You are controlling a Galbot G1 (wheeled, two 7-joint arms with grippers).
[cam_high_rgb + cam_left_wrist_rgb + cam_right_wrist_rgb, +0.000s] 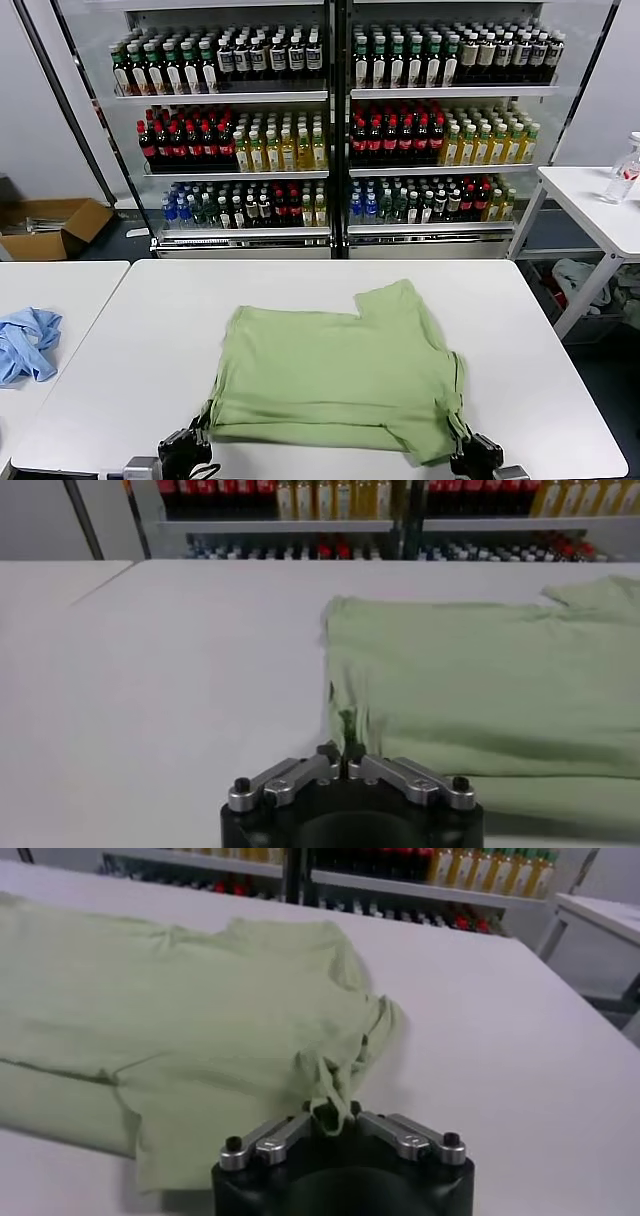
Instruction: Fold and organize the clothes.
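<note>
Blue garment [25, 343] at 9 o'clock on neighbouring desk [60, 290], well apart from shirt. Drink shelves [330, 130] at 12 o'clock behind; cardboard box [50, 228] on floor at 10.

Green shirt [335, 375] part-folded on white desk [150, 340], bare surface all round.

Left end effector [347, 752] at 7 o'clock edge, pinched closed on shirt hem. Right end effector [330, 1113] at 5 o'clock edge, fabric bunched between slightly parted fingers. Wrist views show pinches; head view barely.

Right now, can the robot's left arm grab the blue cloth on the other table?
Probably not easily. The left gripper is shut on the green shirt corner, and the blue cloth lies on the neighbouring table, across a gap.
</note>
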